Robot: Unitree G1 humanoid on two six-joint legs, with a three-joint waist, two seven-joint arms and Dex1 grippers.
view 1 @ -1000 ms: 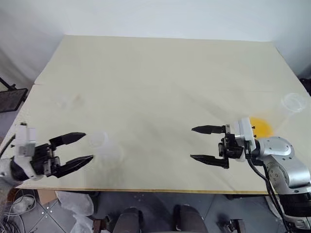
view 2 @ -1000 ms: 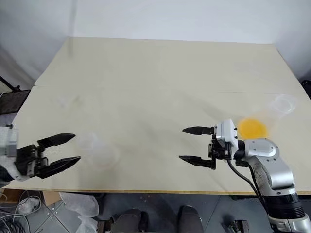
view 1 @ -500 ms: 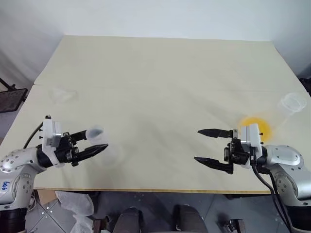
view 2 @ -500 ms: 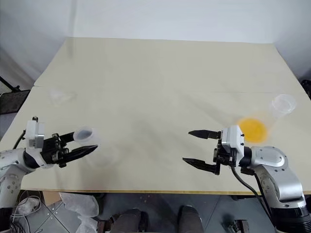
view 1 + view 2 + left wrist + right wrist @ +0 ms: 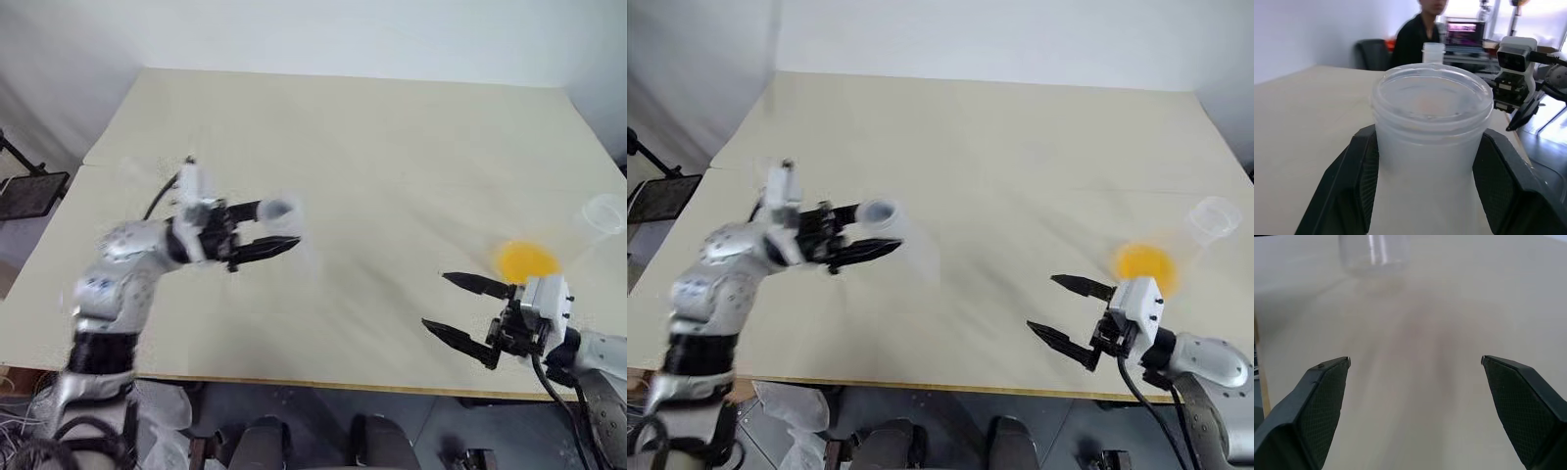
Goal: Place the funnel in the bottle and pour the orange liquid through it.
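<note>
My left gripper is shut on the neck of the frosted white bottle. It holds the bottle upright above the left-middle of the table, and the left wrist view shows the bottle clamped between both fingers. The orange liquid fills the bottom of a clear flask near the table's right edge. My right gripper hangs open and empty just in front of that flask, near the front edge. The funnel is hidden.
The pale table has free room across its middle and back. A clear rounded vessel shows far ahead in the right wrist view; I cannot tell which it is. A person sits beyond the table. A dark stand is off the left edge.
The left gripper closed on the bottle's neck, then lifted it and carried it right toward the table's middle. The right gripper drew back toward the front right edge, still open.
</note>
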